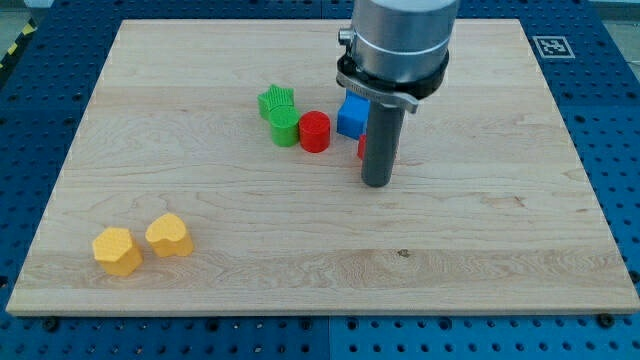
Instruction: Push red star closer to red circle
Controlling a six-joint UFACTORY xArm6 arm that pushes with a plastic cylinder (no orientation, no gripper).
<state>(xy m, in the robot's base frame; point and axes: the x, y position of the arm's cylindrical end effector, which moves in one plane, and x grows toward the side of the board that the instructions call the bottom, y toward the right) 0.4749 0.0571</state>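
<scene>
The red circle [314, 131] sits near the board's middle, touching a green cylinder on its left. The red star [362, 147] is mostly hidden behind my rod; only a small red sliver shows at the rod's left edge, just below the blue block [351, 117]. My tip [376, 181] rests on the board right in front of the red star, to the right of the red circle and about a block's width from it.
A green star [276, 100] and a green cylinder [284, 128] stand left of the red circle. Two yellow blocks [117, 250] [169, 235] lie at the view's lower left. The wooden board [480, 250] ends in blue perforated table on all sides.
</scene>
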